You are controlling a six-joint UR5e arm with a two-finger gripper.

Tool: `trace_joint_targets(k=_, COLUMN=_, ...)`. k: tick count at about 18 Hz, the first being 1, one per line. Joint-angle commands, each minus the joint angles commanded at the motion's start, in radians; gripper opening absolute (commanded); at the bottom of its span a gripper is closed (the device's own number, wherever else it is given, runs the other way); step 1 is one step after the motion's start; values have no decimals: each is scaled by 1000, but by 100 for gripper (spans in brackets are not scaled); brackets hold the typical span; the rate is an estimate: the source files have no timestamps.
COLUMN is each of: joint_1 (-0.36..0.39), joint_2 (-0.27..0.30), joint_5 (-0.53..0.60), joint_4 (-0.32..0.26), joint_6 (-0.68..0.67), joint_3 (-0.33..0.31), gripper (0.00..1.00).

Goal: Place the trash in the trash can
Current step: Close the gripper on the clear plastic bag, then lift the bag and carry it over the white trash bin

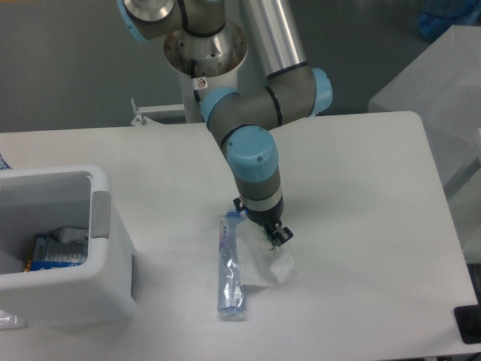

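The clear plastic bottle [231, 267] with a blue cap and label lies on the white table [361, 188], lengthwise toward the front. The crumpled clear wrapper [267, 259] with green marks lies right beside it, touching its right side. My gripper [269, 235] points straight down onto the top of the wrapper, next to the bottle's cap end. Its fingers are in view below the wrist, about half open. The white boxy trash can [113, 263] stands at the left, with a grey strip [100, 214] on its right rim.
A blue and white packet [56, 248] lies inside the trash can. A dark object [470, 323] sits at the table's front right corner. A translucent box [443, 90] stands beyond the table's right edge.
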Motion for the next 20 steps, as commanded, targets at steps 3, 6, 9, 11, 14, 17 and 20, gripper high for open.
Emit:
trace_joint_targets(k=3, joint_1=0, joint_2=5, joint_5=-3, joint_4=-2, joint_6=-9, joint_3=0, gripper=0)
trace_joint_targets(k=6, joint_1=0, joint_2=8, joint_5=-5, joint_4=-6, joint_6=-11, joint_3=0, gripper=0)
trace_joint_targets(k=9, joint_1=0, joint_2=11, joint_5=-14, joint_4=-8, joint_6=-43, joint_3=15, gripper=0)
trace_joint_targets(k=11, joint_1=2, joint_2=24, joint_5=-43, joint_4=-12, joint_6=-66, joint_3=37, gripper=0)
trace_joint_targets(k=14, joint_1=12, joint_2=34, joint_5=-98, joint_4=-14, joint_6=-95, joint_3=75, gripper=0)
trace_joint_targets(k=17, joint_1=21, joint_2=67, joint_5=-178, joint_4=-37, joint_6=-181, joint_3=133, gripper=0)
trace_joint_targets(k=20, joint_1=44, joint_2=84, joint_5=-283, joint_4=-77, joint_6=-282, joint_3=187, gripper=0)
